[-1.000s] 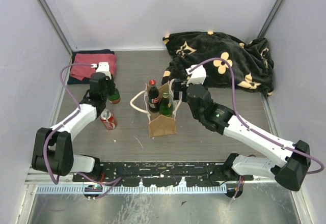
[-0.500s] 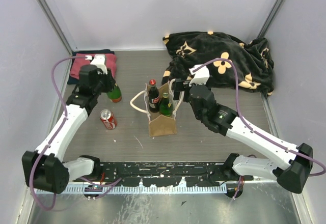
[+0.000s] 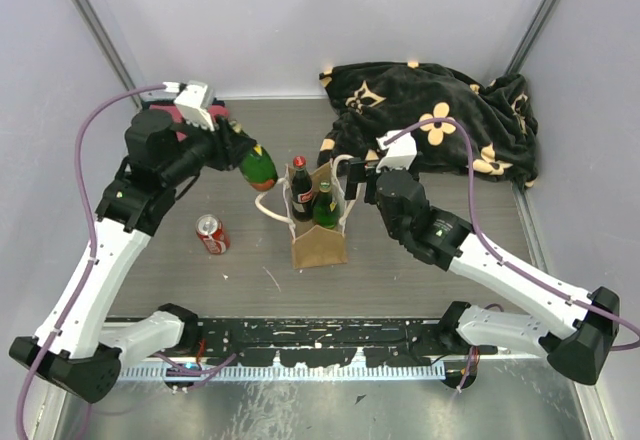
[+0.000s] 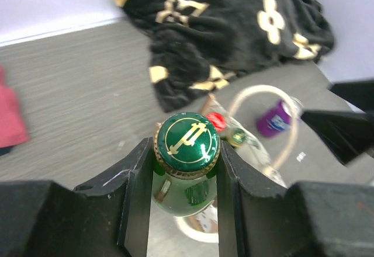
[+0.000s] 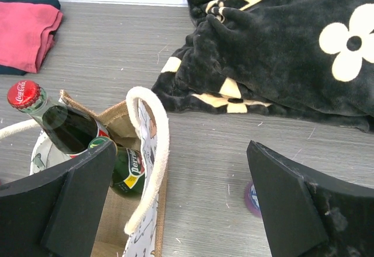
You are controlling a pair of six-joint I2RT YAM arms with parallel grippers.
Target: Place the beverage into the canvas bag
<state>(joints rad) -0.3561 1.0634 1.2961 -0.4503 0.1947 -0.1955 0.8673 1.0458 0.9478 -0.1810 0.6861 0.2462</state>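
Top view: a sec ago the green bottle (image 3: 258,166) stood far left on the surface (image 3: 250,280). Now it's up in the air, hanging tilted from the left hand (image 3: 243,155), just left of the bag (image 3: 320,240) but not yet over the opening. The right hand (image 3: 356,186) was already open at the bag's right edge; it has opened a little more & sits just beside that edge, gripping nothing. The can (image 3: 211,234) hasn't moved. The bag is upright w/ a cola bottle (image 3: 300,185) & a second green bottle (image 3: 324,205) already in it. Left wrist view: fingers (image 4: 138,181) pinch the neck just under the green-and-gold cap (image 4: 187,143), narrow gap, hold looks firm. The bag w/ its rope handle (image 4: 266,122) lies ahead & below. Right wrist view: both fingers stand far apart; the near rope handle lies just inside the left one, not pinched. Meaning, IMO: pick-up done, transfer under way. W/ the right hand open, the bag stands unsupported, so the bottle must come down straight into the free spot w/o knocking the rim or the two bottles inside.
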